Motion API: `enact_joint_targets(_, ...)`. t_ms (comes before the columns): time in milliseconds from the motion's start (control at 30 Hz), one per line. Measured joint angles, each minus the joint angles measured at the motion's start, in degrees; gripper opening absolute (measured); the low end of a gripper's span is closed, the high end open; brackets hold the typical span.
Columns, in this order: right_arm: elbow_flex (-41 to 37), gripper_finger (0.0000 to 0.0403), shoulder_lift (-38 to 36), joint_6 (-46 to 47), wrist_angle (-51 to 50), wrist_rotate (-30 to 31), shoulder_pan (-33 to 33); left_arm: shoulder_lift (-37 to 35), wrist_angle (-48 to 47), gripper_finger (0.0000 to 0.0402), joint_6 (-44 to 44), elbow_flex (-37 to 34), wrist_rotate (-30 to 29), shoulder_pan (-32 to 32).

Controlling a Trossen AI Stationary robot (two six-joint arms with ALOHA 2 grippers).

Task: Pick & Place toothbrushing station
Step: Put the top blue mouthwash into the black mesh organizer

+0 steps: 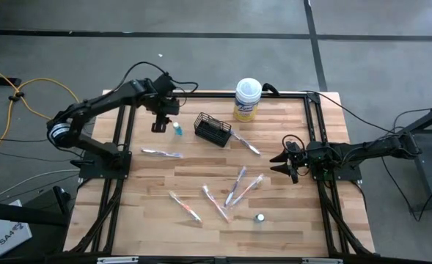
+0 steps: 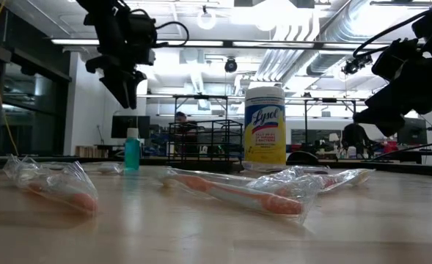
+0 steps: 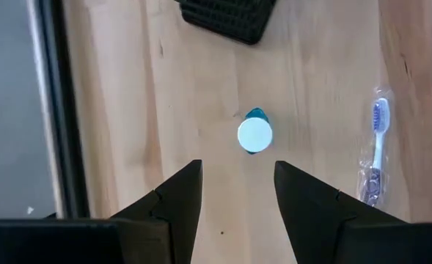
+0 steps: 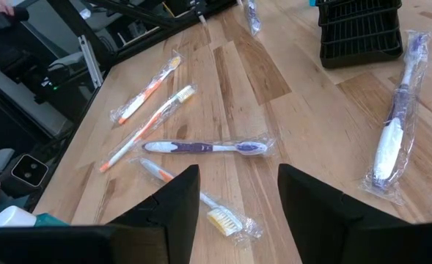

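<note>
The black wire-mesh basket (image 1: 213, 130) stands on the table at the far middle. Left of it a small teal tube (image 1: 177, 129) stands upright on its base, its white top (image 3: 254, 136) showing in the left wrist view. My left gripper (image 1: 159, 123) hovers open above the table, just left of the tube and touching nothing (image 3: 238, 183). Several wrapped toothbrushes lie flat: one (image 1: 162, 152) near the tube, one (image 1: 245, 143) right of the basket, others (image 1: 235, 185) in the near middle. A second tube (image 1: 260, 218) sits toward the near edge. My right gripper (image 1: 285, 163) waits open at the right.
A white-lidded, yellow-labelled canister (image 1: 247, 99) stands at the far edge, behind and right of the basket. Black frame rails (image 1: 120, 147) run along the table's left and right sides. Bare wood lies between the basket and the near toothbrushes.
</note>
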Motion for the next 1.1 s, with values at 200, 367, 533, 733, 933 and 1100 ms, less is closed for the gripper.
enact_joint_targets(200, 0.0, 0.0176, 0.02, -0.01, 0.0, 0.02, 0.0, 2.64, 0.1, 0.0163, 0.78, -0.02, 2.33, -1.37)
enact_joint_targets(367, -0.02, 0.0176, 0.02, 0.0, 0.0, 0.02, 0.02, 4.47, 0.08, 0.0163, -0.68, -0.02, 1.59, -1.46)
enact_joint_targets(533, 0.0, 0.0176, 0.0, 0.0, 0.01, 0.02, 0.02, 6.34, 0.13, 0.0163, -0.76, -0.02, 0.79, -1.46)
enact_joint_targets(733, -0.01, 0.0176, 0.0, -0.01, 0.02, 0.02, 0.02, 8.24, 0.43, 0.0163, -0.88, -0.02, 0.73, -1.37)
enact_joint_targets(933, -0.02, 0.0176, 0.0, 0.0, 0.02, 0.02, 0.02, 9.87, 0.92, 0.0163, -0.87, -0.02, 0.75, -1.37)
enact_joint_targets(1100, -0.01, 0.0176, 0.02, -0.02, 0.02, 0.02, 0.02, 10.92, 1.16, 0.0163, -1.15, -0.02, 0.7, -1.37)
